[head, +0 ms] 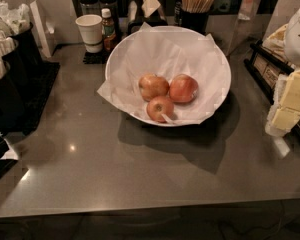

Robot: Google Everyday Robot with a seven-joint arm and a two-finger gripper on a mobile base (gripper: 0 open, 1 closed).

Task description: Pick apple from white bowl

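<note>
The wide white bowl (210,59), lined with crinkled white paper, stands at the middle back of the grey counter. Three apples lie in it. The apple (183,88), evenly orange-red and round, is the right one. A paler yellow-streaked apple (153,86) touches it on the left, and a smaller apple (160,108) lies in front of both. My gripper (291,101) shows as pale yellow blocks at the right edge of the view, below a white arm shell (299,29). It is well to the right of the bowl, apart from it, and holds nothing that I can see.
A small white paper cup (90,31) and a brown sauce bottle (108,30) stand behind the bowl's left side. A black holder of wooden sticks (196,6) is behind it. Black containers (10,79) line the left edge, a dark rack (267,66) the right.
</note>
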